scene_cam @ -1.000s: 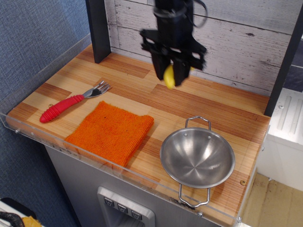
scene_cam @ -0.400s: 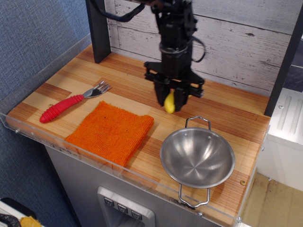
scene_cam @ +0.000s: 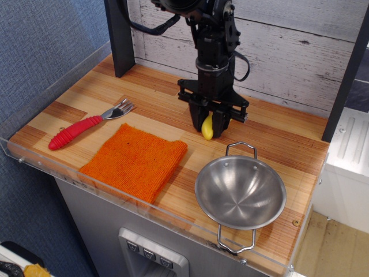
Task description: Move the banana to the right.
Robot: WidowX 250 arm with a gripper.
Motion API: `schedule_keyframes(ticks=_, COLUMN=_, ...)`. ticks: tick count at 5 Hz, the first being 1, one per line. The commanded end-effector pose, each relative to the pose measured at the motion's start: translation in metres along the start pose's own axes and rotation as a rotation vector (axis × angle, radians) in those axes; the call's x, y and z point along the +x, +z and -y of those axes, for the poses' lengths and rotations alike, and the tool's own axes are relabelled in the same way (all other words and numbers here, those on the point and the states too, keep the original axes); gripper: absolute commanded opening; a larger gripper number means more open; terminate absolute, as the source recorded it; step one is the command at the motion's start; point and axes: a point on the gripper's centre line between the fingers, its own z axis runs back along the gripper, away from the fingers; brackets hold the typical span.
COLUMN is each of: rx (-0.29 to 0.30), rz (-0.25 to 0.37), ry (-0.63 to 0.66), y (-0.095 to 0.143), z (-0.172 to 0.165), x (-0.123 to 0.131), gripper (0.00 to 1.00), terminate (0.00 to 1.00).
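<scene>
- While the gripper (scene_cam: pixel 210 122) pinches the banana (scene_cam: pixel 207 127) roughly level just above the wooden counter (scene_cam: pixel 277 135), lowering should be slow.
- Release only once it rests, clear of the steel bowl (scene_cam: pixel 240 192).

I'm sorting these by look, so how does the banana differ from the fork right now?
The banana is yellow, short and held roughly level in the tool; the fork is longer, red-handled with a metal head, and lies flat on the wooden counter, untouched, far to the left. Both are slim, elongated items.
</scene>
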Motion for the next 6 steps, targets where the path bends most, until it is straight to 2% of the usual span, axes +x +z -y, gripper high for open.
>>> schedule_keyframes(ticks=1, rx=-0.006, rz=-0.007, ry=-0.015, y=0.003, z=0.003, x=-0.012, gripper=1.00, terminate=0.00)
schedule_keyframes(ticks=2, rx=-0.022, rz=-0.003, ry=-0.011, y=0.012, z=0.003, x=-0.019, gripper=1.00, terminate=0.00)
schedule_keyframes(ticks=3, rx=-0.015, rz=0.019, ry=-0.004, y=0.038, z=0.001, x=-0.027, gripper=1.00, terminate=0.00)
schedule_keyframes(ticks=4, rx=0.021, rz=0.009, ry=-0.011, y=0.086, z=-0.014, x=-0.041, gripper=1.00, terminate=0.00)
schedule_keyframes(ticks=5, rx=0.026, rz=0.039, ry=0.020, y=0.136, z=-0.035, x=-0.055, gripper=1.00, terminate=0.00)
schedule_keyframes(ticks=6, rx=0.041, rz=0.052, ry=0.056, y=0.167, z=-0.059, x=-0.068, gripper=1.00, terminate=0.00)
